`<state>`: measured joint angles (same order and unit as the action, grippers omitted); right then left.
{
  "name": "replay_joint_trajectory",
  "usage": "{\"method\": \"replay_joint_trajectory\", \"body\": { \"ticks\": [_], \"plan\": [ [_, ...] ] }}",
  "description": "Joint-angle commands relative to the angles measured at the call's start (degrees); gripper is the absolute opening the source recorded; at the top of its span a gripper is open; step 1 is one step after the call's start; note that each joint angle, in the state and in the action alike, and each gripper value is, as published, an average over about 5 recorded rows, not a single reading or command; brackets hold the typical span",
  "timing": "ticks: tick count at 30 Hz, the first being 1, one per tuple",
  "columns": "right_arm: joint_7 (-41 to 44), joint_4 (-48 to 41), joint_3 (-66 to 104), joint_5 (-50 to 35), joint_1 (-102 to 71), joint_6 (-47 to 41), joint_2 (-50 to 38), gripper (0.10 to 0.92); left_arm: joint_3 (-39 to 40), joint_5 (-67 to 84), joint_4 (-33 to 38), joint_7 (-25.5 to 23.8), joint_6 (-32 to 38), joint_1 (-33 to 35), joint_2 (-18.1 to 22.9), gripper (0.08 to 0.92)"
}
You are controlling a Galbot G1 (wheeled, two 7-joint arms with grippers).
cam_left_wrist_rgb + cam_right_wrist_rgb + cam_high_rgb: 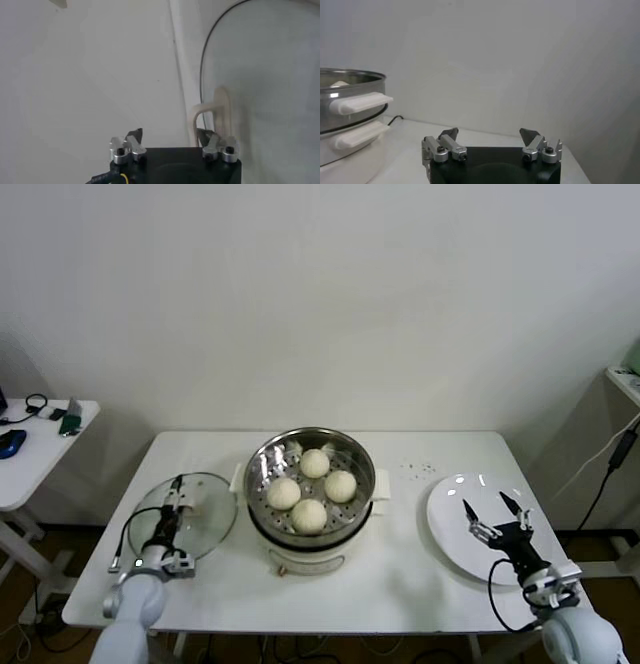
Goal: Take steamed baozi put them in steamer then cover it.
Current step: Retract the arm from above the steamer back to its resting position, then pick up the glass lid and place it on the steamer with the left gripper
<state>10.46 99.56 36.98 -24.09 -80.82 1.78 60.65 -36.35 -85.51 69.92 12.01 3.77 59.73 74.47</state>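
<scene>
The steel steamer (358, 452) stands at the table's middle on its white base. Four cream-white baozi lie on its perforated tray: (315, 463), (340, 485), (284, 493), (309, 515). The glass cover (211, 509) lies flat on the table left of the steamer. My left gripper (177, 484) is open just above the cover. In the left wrist view, the left gripper (170, 135) has the cream handle (216, 107) next to one fingertip. My right gripper (486, 504) is open and empty over the white plate (449, 510). The right gripper (489, 134) and the steamer's side (345, 107) also show in the right wrist view.
The white plate on the right holds nothing. A few dark specks (420, 469) lie on the white table (400, 584) between steamer and plate. A small side table (35, 449) with cables and devices stands at the far left.
</scene>
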Motion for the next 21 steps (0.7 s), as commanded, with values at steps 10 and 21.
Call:
{"method": "replay_joint_trajectory", "body": {
  "ticks": [10, 21],
  "plan": [
    [0.4, -0.7, 0.0, 2.1, 0.3, 0.7, 1.0, 0.823, 0.1, 2.8, -0.9, -0.7, 0.8, -0.2, -0.3, 0.41],
    [0.8, -1.5, 0.0, 3.0, 0.5, 1.4, 1.2, 0.823, 0.7, 8.1, 7.2, -1.4, -0.5, 3.4, -3.3, 0.152]
  ]
}}
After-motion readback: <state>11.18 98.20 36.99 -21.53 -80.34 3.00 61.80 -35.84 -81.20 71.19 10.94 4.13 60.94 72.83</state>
